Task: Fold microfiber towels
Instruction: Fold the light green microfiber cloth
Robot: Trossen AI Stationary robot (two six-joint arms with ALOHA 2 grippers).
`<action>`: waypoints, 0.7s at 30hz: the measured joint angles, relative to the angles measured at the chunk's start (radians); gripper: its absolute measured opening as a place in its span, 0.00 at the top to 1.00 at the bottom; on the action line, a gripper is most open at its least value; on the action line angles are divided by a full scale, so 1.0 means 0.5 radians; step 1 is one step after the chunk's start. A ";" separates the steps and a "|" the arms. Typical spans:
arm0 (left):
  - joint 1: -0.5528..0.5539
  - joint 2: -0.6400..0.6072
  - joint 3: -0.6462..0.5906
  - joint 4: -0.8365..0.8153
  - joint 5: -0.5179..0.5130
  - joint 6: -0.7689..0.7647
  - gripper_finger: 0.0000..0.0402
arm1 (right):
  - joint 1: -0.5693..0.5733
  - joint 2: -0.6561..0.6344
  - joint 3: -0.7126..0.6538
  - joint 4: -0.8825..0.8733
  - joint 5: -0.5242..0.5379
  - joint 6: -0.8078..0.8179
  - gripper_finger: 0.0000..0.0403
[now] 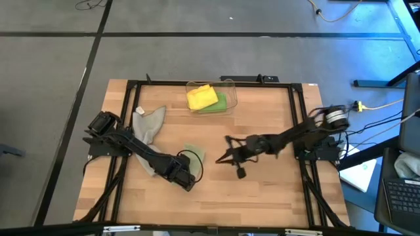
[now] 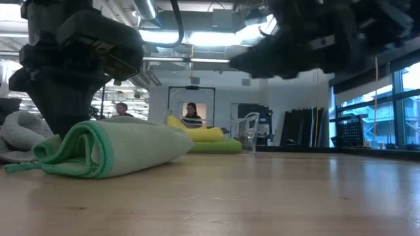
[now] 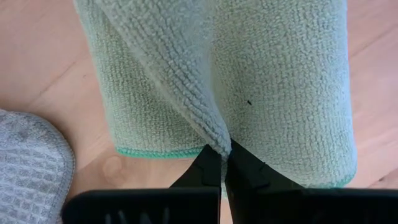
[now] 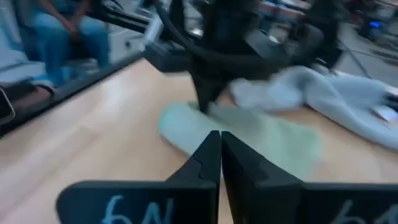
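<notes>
Folding is the job now, and the sage towel lies on the table near the front, already doubled over. The left gripper is shut tight on a bit of the sage towel and presses it down. The right gripper hangs well above the wood near the middle, fingers squeezed together with nothing in them, a little way from the sage towel.

To do this well, I think the left gripper should keep its pinch low and pull the fold flat, so the edges line up and no lump stays. The right gripper could come over and hold the other side down. It needs to open first.

The grey towel lies crumpled just behind the left arm, close beside the sage one. It could get dragged along or tangled if the arm swings back. The yellow towel sits on top of the green towel inside the bin at the back of the table, well apart from the work. People sit in the room far behind. Part of the sage towel lies between the two grippers.
</notes>
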 joint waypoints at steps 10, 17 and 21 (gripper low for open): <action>-0.011 -0.001 0.000 0.060 -0.034 0.037 1.00 | -0.102 0.628 0.613 -0.011 -0.030 -0.101 0.97; -0.023 -0.002 0.000 0.139 -0.054 0.051 1.00 | -0.245 0.842 0.824 -0.010 -0.329 0.012 0.98; -0.025 -0.002 -0.001 0.151 -0.053 0.053 1.00 | -0.258 0.991 0.929 -0.077 -0.445 0.105 0.99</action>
